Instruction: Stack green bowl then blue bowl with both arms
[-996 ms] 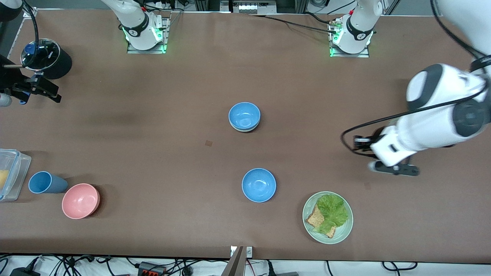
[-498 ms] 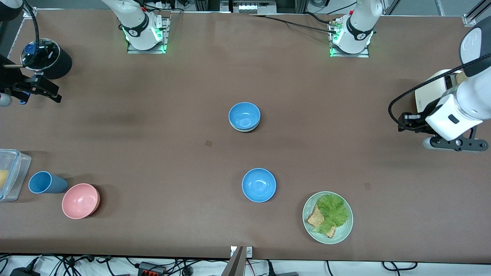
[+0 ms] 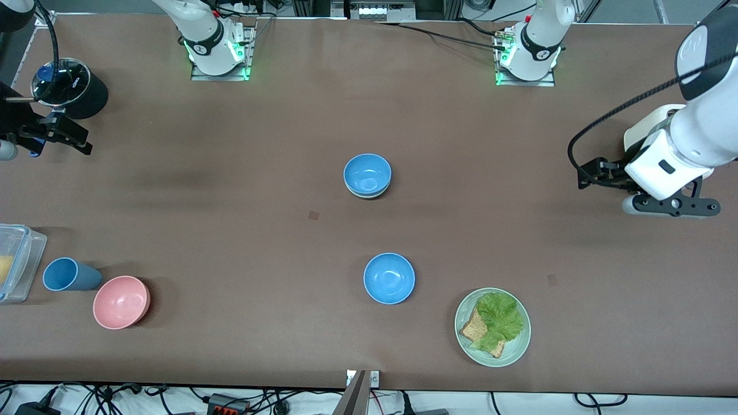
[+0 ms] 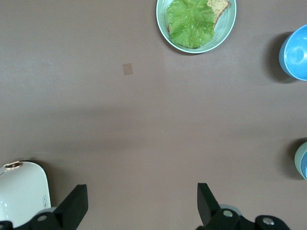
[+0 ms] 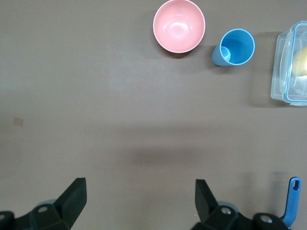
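Observation:
A blue bowl [image 3: 367,173] sits nested in the green bowl [image 3: 368,197] at mid-table; only the green bowl's pale rim shows beneath it. The left wrist view catches the edge of the green bowl [image 4: 299,158]. A second blue bowl [image 3: 389,278] [image 4: 296,51] stands alone, nearer the front camera. My left gripper [image 3: 671,206] [image 4: 141,203] hangs open and empty over bare table at the left arm's end. My right gripper [image 3: 60,134] [image 5: 140,201] waits open and empty over the right arm's end.
A pale-green plate [image 3: 468,346] [image 4: 163,26] with lettuce and bread lies near the front edge. A white appliance [image 3: 644,128] [image 4: 21,196] stands under the left arm. A pink bowl [image 3: 121,301], blue cup [image 3: 68,274], clear container [image 3: 17,262] and black pot [image 3: 72,87] occupy the right arm's end.
The left arm has swung away from the plate toward its own end of the table and farther from the front camera. The bowls and right arm have not moved.

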You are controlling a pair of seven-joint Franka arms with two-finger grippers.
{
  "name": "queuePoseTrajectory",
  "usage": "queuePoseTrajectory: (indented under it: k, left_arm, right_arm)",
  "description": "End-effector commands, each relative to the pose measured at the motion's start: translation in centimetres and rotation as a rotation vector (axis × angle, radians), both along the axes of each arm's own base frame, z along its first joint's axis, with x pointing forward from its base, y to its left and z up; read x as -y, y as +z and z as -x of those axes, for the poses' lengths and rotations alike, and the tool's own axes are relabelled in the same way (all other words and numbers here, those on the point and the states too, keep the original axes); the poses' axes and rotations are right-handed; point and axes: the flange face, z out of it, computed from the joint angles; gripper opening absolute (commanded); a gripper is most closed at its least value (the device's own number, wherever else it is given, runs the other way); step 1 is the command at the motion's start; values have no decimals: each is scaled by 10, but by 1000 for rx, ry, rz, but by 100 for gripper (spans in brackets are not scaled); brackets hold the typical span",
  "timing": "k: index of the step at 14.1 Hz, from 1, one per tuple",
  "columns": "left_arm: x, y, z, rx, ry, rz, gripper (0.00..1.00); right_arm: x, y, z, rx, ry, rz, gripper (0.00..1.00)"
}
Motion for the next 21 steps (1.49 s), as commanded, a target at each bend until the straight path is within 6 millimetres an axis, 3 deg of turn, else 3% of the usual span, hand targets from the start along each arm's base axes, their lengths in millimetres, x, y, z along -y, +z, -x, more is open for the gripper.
queuePoseTrajectory:
  k: [1, 2, 3, 5, 11, 15, 21]
  left_arm:
    - [-9, 13, 14, -2, 18, 25, 100]
    - [-31, 22, 17, 0, 71, 60, 100]
    - [-36, 28, 26, -34, 90, 102, 100]
    - [-36, 30, 37, -77, 88, 105, 100]
    - [-21, 32, 33, -44, 159, 94, 100]
    - [-30, 25, 28, -56, 188, 91, 100]
    - [-23, 28, 28, -39, 169, 64, 100]
  right_arm:
    - [-1, 5, 3, 14, 18, 9, 100]
    - [-2, 6, 3, 15, 19, 9, 100]
    - [-2, 7, 3, 17, 19, 9, 100]
    - [-3, 7, 3, 17, 20, 5, 100]
    - [-2, 8, 4, 22, 17, 2, 100]
    - [-2, 6, 2, 24, 17, 0, 100]
    - [0, 7, 3, 27, 14, 1, 100]
